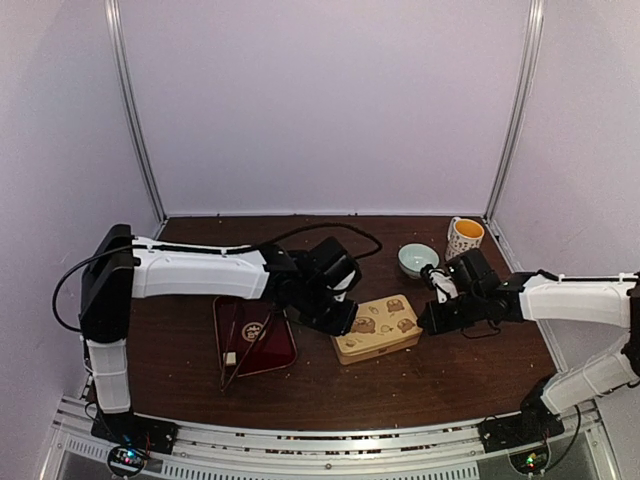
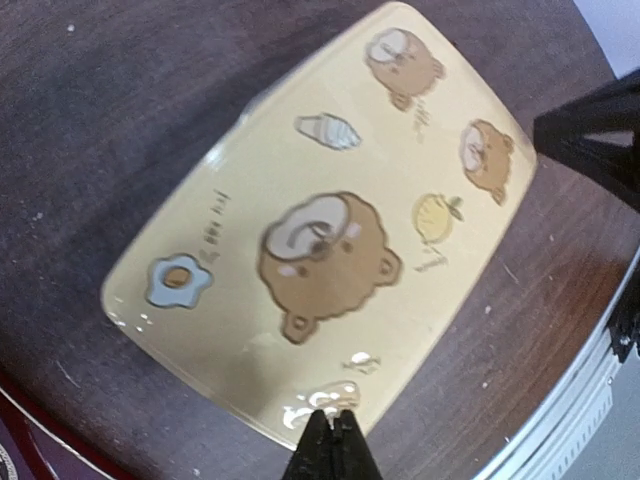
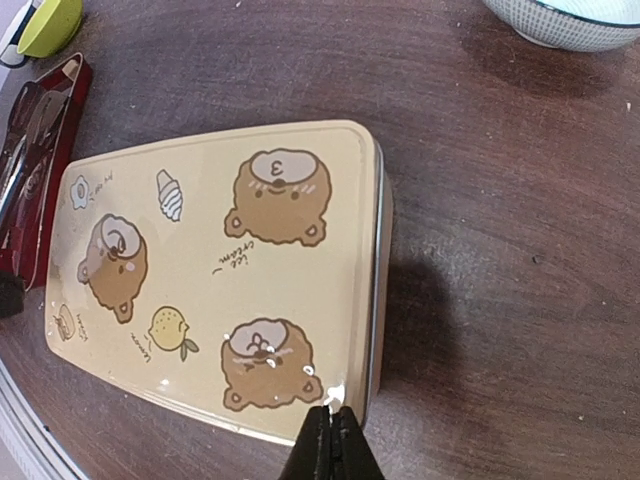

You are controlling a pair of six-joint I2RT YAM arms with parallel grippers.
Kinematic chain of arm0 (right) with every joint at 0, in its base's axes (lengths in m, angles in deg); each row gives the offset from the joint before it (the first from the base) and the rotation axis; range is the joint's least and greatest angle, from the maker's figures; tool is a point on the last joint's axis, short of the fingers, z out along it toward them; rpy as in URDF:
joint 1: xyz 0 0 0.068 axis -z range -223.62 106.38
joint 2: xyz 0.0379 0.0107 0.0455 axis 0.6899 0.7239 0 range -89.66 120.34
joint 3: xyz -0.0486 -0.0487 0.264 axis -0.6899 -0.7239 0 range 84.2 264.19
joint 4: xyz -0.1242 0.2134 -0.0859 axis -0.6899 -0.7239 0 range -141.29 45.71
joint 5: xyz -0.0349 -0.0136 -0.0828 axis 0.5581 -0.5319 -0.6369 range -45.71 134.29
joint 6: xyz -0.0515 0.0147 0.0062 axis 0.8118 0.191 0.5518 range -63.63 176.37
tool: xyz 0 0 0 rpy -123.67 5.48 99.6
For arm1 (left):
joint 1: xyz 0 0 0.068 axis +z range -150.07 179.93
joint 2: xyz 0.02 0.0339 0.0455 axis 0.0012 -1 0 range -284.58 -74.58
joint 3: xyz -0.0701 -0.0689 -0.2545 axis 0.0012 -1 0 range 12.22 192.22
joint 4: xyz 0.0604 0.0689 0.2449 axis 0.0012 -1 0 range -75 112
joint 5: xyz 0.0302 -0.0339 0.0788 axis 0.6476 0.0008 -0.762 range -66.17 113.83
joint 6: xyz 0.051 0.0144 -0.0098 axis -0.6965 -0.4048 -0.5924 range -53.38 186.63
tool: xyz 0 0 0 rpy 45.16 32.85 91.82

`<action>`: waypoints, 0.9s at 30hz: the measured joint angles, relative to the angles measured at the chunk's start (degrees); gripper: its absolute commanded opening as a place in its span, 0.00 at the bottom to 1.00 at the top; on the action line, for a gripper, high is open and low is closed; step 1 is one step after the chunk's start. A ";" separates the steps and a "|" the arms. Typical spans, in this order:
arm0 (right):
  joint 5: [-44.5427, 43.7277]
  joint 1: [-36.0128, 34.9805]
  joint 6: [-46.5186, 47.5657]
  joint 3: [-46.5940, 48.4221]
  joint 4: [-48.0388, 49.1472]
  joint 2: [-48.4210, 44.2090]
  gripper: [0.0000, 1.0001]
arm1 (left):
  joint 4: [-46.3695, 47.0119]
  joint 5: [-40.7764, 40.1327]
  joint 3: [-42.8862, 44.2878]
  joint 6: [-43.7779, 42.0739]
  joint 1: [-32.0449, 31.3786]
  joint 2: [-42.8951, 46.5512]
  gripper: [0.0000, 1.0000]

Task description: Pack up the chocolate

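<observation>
No chocolate shows in any view. A beige tin (image 1: pixel 377 328) with brown bear pictures on its lid lies closed on the table; it fills the left wrist view (image 2: pixel 320 230) and the right wrist view (image 3: pixel 215 270). My left gripper (image 1: pixel 338 318) is shut and empty, its tips (image 2: pixel 332 422) over the lid's left edge. My right gripper (image 1: pixel 426 322) is shut and empty, its tips (image 3: pixel 331 418) over the lid's right corner.
A dark red tray (image 1: pixel 252 335) with tongs and a small pale cube lies left of the tin. A pale green bowl (image 1: pixel 418 260) and a patterned mug (image 1: pixel 464 237) stand behind on the right. The bowl's rim shows in the right wrist view (image 3: pixel 565 25).
</observation>
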 measured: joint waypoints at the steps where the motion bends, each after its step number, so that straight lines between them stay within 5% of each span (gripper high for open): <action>1: -0.24 0.00 0.04 0.31 -1.44 -0.94 0.00 | 0.09 0.04 -0.22 0.13 -0.72 0.28 0.00; 20: -0.26 -0.11 0.44 0.85 -5.81 -5.44 0.00 | 7.02 -0.46 -7.48 3.58 -3.69 1.46 0.00; 27: -1.92 -0.11 0.50 0.94 -2.27 -15.19 0.00 | 1.57 -8.04 -8.26 2.73 -3.72 11.93 0.00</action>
